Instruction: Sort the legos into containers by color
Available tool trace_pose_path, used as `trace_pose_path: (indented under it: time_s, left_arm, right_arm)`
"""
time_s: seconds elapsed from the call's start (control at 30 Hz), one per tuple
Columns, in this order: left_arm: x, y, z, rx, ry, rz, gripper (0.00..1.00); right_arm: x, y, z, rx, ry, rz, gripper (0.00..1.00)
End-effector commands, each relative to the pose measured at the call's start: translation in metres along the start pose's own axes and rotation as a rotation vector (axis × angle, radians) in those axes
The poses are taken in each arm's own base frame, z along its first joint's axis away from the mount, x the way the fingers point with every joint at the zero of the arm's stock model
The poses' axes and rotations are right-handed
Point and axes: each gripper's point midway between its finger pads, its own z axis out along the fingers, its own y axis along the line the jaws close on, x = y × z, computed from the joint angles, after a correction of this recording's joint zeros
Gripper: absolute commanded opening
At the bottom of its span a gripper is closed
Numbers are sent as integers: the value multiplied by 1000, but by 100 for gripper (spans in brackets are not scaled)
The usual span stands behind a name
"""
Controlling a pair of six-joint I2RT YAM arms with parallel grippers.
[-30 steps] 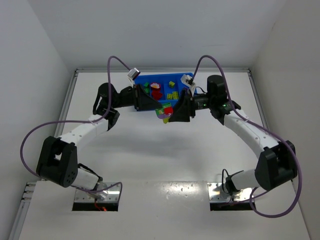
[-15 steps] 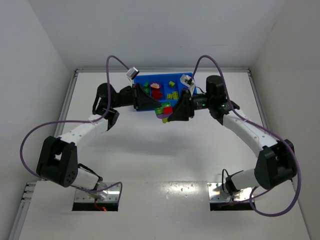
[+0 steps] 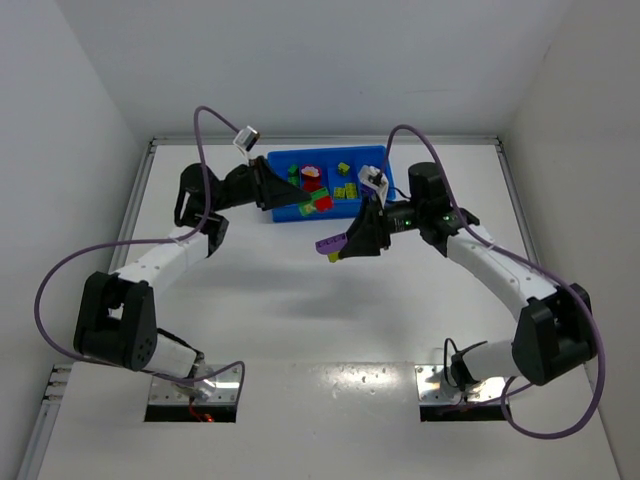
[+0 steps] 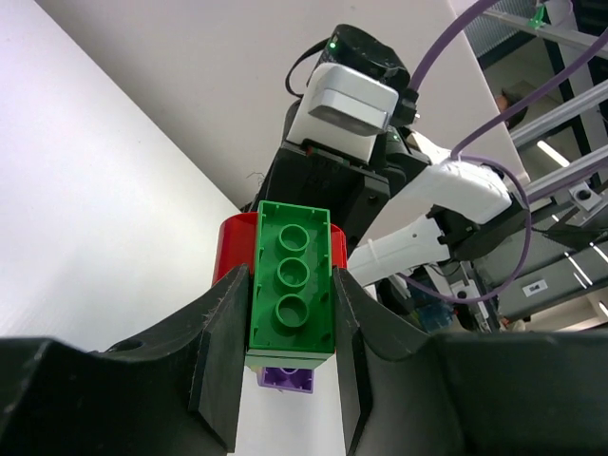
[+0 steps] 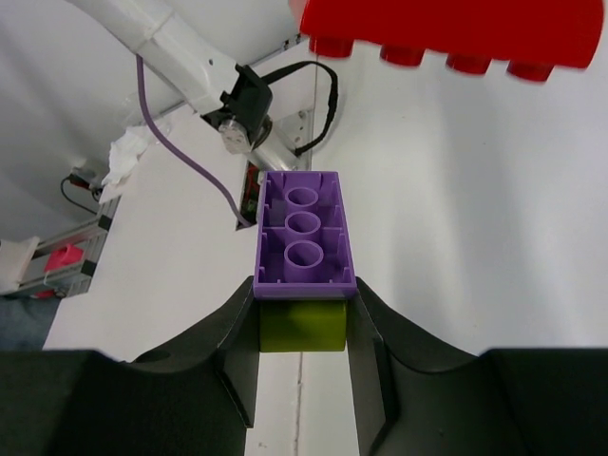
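While the left claw (image 4: 290, 285) is closed on a green brick (image 4: 291, 280) backed by a red brick (image 4: 233, 245) at the near edge of the blue tray (image 3: 322, 154), the right claw (image 5: 304, 296) grips a purple brick (image 5: 304, 233) just in front of it.

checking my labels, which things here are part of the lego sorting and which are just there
Job: blue tray; bricks in it; green-red clump, left tool; purple brick, right tool.
Just there: cables; base plates.
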Motion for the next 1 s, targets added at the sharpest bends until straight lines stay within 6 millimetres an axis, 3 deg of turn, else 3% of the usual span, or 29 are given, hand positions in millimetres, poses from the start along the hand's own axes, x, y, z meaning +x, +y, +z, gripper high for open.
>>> trace_pose_path:
  time_s: [0.0, 0.13, 0.17, 0.2, 0.27, 0.3, 0.43, 0.57, 0.7, 0.9, 0.97]
  left_arm:
    - [-8, -20, -5, 40, -5, 103, 0]
    - [15, 10, -15, -91, 85, 163, 0]
    - [7, 12, -15, -141, 94, 225, 0]
    - [31, 45, -26, -278, 195, 268, 0]
    - [39, 62, -35, -404, 277, 378, 0]
    - [55, 85, -50, -528, 362, 433, 0]
    - [66, 130, -90, -798, 451, 547, 0]
    - [101, 168, -108, -924, 608, 563, 0]
    - [144, 195, -122, -968, 752, 511, 0]
    - [173, 213, -115, -919, 830, 504, 0]
    - [183, 219, -111, -909, 866, 492, 5]
  right_arm:
    - [-1, 7, -4, -2, -4, -95, 2]
    - [2, 6, -9, 31, 6, -96, 2]
    - [3, 3, -12, 42, 5, -92, 2]
    - [1, 1, -13, 55, 8, -115, 2]
    - [3, -1, -17, 80, 17, -111, 2]
    - [4, -5, -18, 103, 24, -119, 2]
    - [4, -11, -31, 167, 24, -137, 2]
    - [4, -14, -38, 195, 20, -123, 2]
    - [-1, -18, -44, 216, 8, -128, 2]
    - [-2, -19, -46, 225, 3, -117, 2]
    - [1, -20, -46, 224, 6, -108, 2]
